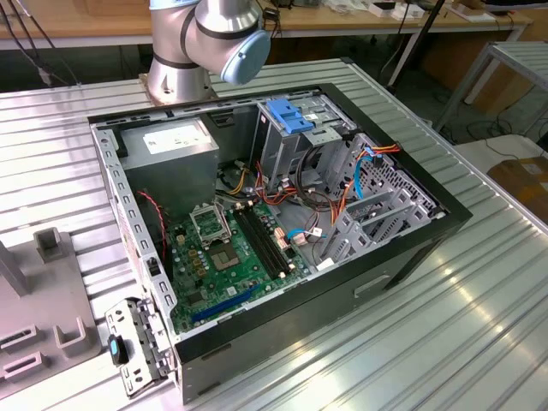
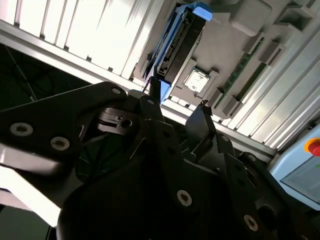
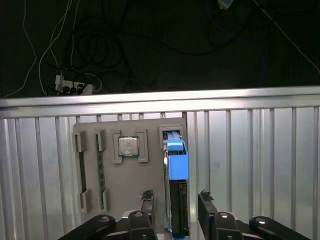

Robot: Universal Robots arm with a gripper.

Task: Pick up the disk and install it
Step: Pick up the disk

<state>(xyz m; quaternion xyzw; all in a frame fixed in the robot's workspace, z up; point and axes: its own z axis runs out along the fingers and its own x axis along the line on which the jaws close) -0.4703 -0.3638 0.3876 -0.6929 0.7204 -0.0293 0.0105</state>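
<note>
Hand (image 3: 176,196), fingers apart, is hovering astride the disk (image 3: 176,165) standing edgewise in the grey holder (image 3: 127,190); any off-centre closing would be risking tilting or jamming it there.

Ribbed aluminium table top (image 1: 479,291) spans the work area, with strong glare along its ribs in the exterior view. A wooden bench (image 1: 94,21) runs behind it, and a second metal-framed table (image 1: 522,53) stands at the exterior view's right. The floor (image 3: 300,60) past the table edge is dark, with a white power strip (image 3: 74,86) lying on it.
</note>
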